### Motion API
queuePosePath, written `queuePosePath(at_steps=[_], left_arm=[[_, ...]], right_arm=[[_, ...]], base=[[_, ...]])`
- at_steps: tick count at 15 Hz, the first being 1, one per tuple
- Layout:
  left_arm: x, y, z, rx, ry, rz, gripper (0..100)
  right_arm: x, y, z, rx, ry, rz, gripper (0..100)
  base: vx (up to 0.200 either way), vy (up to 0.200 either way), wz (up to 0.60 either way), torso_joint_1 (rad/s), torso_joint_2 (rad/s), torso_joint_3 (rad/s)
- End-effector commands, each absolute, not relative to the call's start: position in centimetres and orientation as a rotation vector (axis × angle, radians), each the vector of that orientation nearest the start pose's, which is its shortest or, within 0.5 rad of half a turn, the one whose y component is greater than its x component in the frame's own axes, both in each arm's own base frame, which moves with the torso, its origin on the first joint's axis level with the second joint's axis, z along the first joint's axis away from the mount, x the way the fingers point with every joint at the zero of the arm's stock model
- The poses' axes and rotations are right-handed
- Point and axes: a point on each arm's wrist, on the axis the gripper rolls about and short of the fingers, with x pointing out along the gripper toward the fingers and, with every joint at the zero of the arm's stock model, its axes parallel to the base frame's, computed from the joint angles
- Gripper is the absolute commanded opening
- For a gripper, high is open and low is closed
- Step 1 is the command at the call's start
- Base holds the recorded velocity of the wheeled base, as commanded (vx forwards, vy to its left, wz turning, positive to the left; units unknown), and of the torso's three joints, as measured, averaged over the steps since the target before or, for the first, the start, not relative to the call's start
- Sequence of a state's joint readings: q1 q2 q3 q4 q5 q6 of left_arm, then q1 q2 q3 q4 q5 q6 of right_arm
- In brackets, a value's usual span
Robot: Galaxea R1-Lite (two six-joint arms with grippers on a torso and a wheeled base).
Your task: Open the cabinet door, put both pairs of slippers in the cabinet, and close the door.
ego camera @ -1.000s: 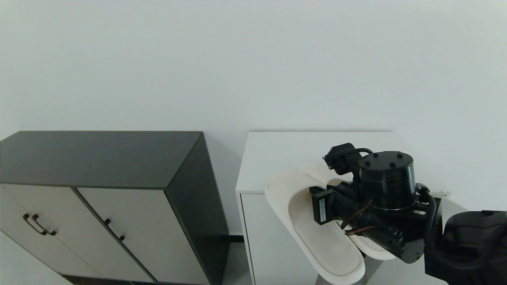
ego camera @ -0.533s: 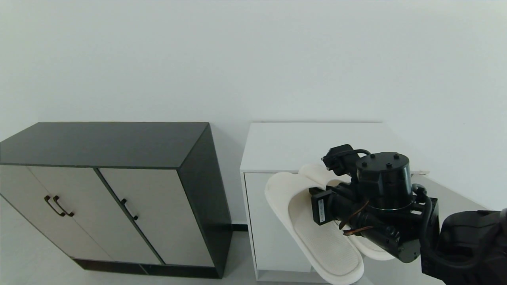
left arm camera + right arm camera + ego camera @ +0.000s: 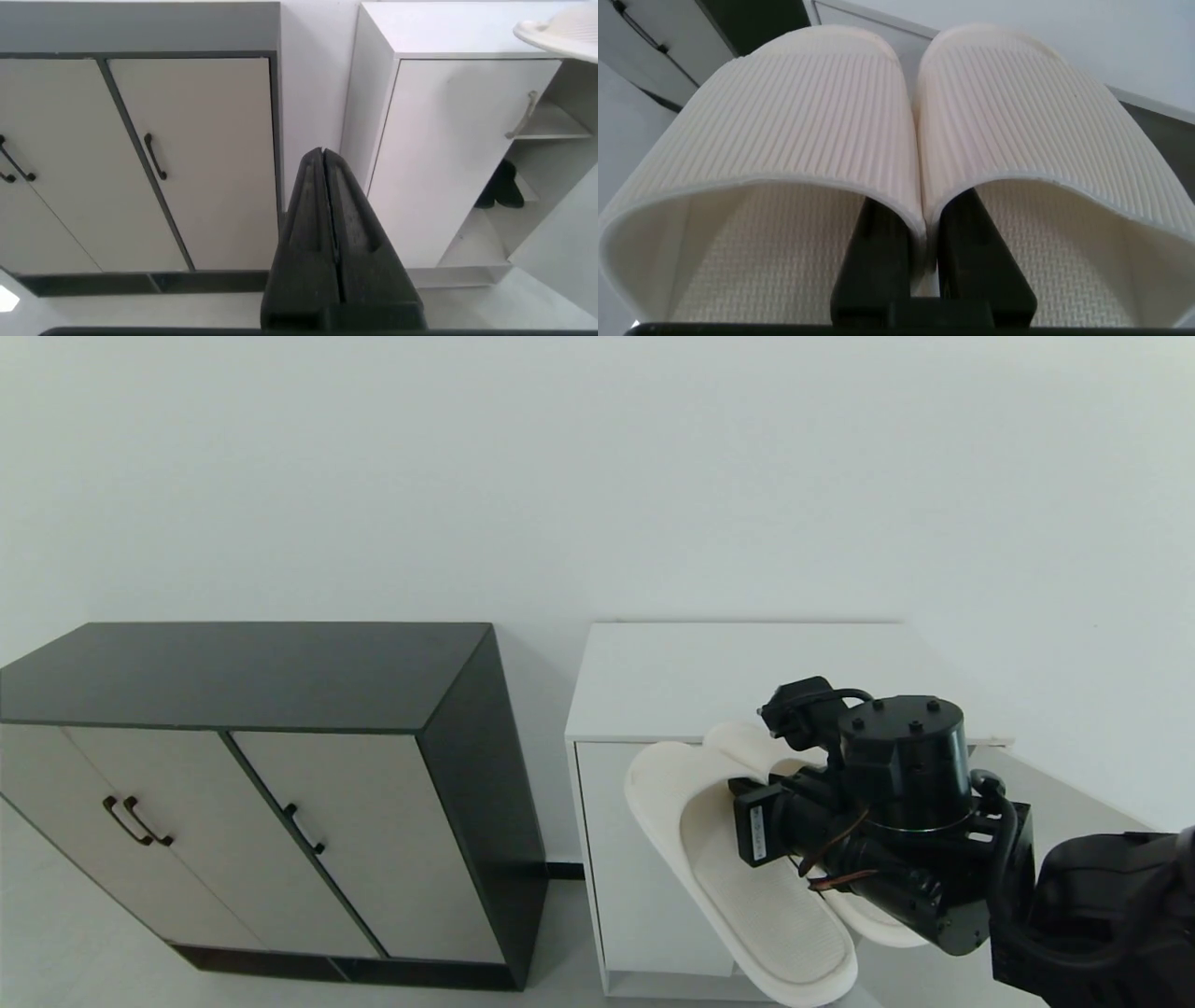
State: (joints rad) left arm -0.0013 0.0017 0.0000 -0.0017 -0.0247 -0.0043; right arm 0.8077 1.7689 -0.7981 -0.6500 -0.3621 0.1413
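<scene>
A pair of cream slippers (image 3: 747,887) hangs side by side in front of the white cabinet (image 3: 728,672), toes pointing up. My right gripper (image 3: 924,271) is shut on the slippers (image 3: 915,121), pinching their two inner strap edges together. Seen from the left wrist, the white cabinet (image 3: 448,159) has its left door shut and its right side open, with shelves (image 3: 551,121) and dark shoes (image 3: 509,187) inside. My left gripper (image 3: 324,159) is shut on nothing and points at the gap between the two cabinets. A slipper tip (image 3: 561,33) shows above the white cabinet.
A black-topped cabinet (image 3: 243,677) with beige doors (image 3: 364,840) and dark handles stands left of the white one, all doors shut. A narrow gap separates the two cabinets. The open door panel (image 3: 1055,793) juts out at the right. A plain wall lies behind.
The camera shifted between one second and half a second ago, so both cabinets sit higher and more fully in view. The right arm with the slippers has held its pose.
</scene>
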Motion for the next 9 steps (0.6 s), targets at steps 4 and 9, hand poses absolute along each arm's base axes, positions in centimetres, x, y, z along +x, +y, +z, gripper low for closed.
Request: queuePosePath(at_steps=[4,9], left_arm=[[-2.27,-0.05,7.57,-0.005,0.0,-0.026,0],[-2.27,-0.05,7.57,-0.006,0.0,-0.026,0]], right_arm=[[22.39,22.36,15.97,-0.043,0.302,0.423,0],[22.34,22.31,15.8,-0.033,0.285,0.425,0]], base=[[0.0,-0.2,0.0,-0.004,0.01,0.002],[0.0,-0.2,0.0,0.004,0.0,0.0]])
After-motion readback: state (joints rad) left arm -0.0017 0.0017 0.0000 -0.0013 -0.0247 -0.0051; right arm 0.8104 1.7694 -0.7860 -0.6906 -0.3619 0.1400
